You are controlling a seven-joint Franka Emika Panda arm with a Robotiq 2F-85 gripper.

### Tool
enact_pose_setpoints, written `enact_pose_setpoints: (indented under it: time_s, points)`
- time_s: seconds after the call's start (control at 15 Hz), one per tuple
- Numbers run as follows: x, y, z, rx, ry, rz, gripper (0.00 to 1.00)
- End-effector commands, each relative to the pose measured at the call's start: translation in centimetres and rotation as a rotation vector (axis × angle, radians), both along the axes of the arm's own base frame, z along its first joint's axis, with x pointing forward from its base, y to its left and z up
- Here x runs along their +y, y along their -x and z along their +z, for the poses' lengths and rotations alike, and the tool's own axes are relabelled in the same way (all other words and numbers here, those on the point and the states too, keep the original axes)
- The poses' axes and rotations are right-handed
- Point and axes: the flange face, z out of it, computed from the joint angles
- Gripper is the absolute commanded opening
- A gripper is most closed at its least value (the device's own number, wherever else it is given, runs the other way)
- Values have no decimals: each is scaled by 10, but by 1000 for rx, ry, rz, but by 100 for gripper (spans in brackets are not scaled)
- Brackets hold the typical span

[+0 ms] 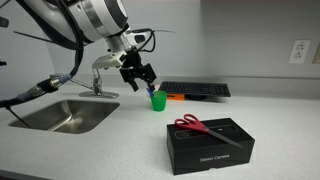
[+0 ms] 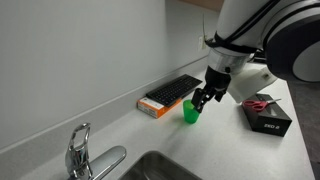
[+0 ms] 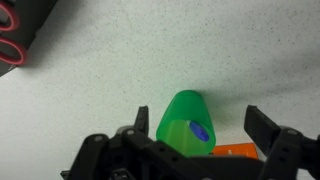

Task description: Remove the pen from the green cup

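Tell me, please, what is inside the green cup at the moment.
In the wrist view the green cup holds the pen: only its blue end shows in the opening. Its shaft and the cup's bottom are hidden by the cup's wall.

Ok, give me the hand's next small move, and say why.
Probably ease across toward the cup and slightly down to the pen. In the wrist view the hand is open above the cup, a little to one side of it, and the pen's blue tip shows inside the rim. Nothing is gripped yet.
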Motion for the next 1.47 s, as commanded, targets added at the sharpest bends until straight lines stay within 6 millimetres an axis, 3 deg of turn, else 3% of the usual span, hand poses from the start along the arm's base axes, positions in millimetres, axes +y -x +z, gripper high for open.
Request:
enact_pose_setpoints:
  time_s: [0.0,0.2,0.27,0.4,1.0,1.27,1.4]
  points:
    - [8,-21,-9,-46,35,-47,100]
    - [12,-32,-15,-71,40,-83,97]
    - [14,-35,-16,-81,38,-93,74]
    - [15,-41,-17,-106,34,-119,68]
    - [4,-47,-15,-138,39,-188,0]
    - [-14,-38,-2,-147,42,-214,4]
    - [-25,-30,17,-174,34,-221,4]
